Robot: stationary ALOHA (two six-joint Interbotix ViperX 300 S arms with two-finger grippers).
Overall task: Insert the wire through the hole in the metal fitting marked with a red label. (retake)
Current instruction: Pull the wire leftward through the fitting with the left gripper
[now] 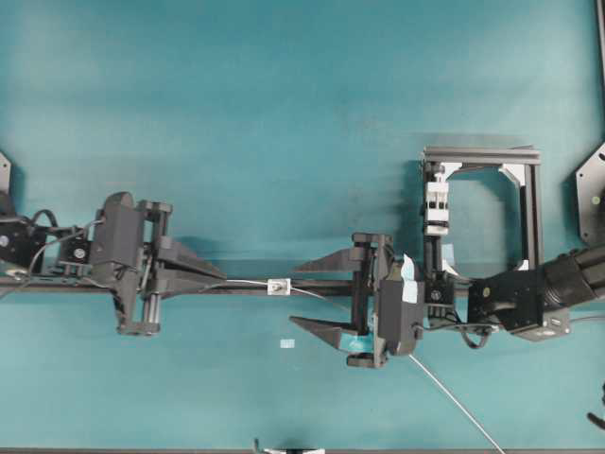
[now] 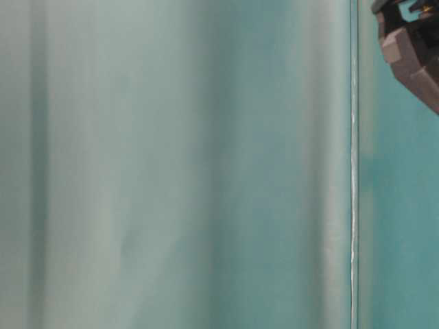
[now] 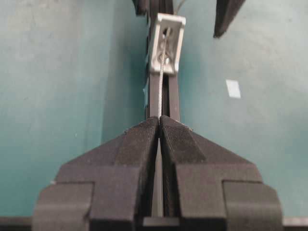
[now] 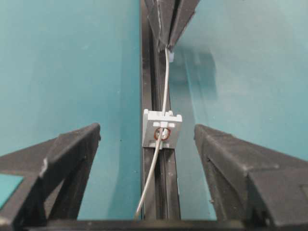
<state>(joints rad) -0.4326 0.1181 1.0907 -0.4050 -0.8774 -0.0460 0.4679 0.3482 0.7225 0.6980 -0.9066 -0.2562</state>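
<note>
The wire [image 4: 162,103] already passes through the hole [image 4: 161,134] in the metal fitting [image 4: 162,127], which sits on the black rail [image 4: 153,62] lying on the tabletop [image 1: 284,113]. On one side of the fitting the left tool [image 3: 159,126] is pressed together, pinching the wire just short of it; on the other side the right tool [image 4: 147,139] is spread wide, straddling the rail without touching anything. Judging by this, the threading looks done, with perhaps only pulling more wire through and letting go left. The red label is hard to make out beyond a reddish ring at the hole. The table-level view is almost wholly blurred.
</note>
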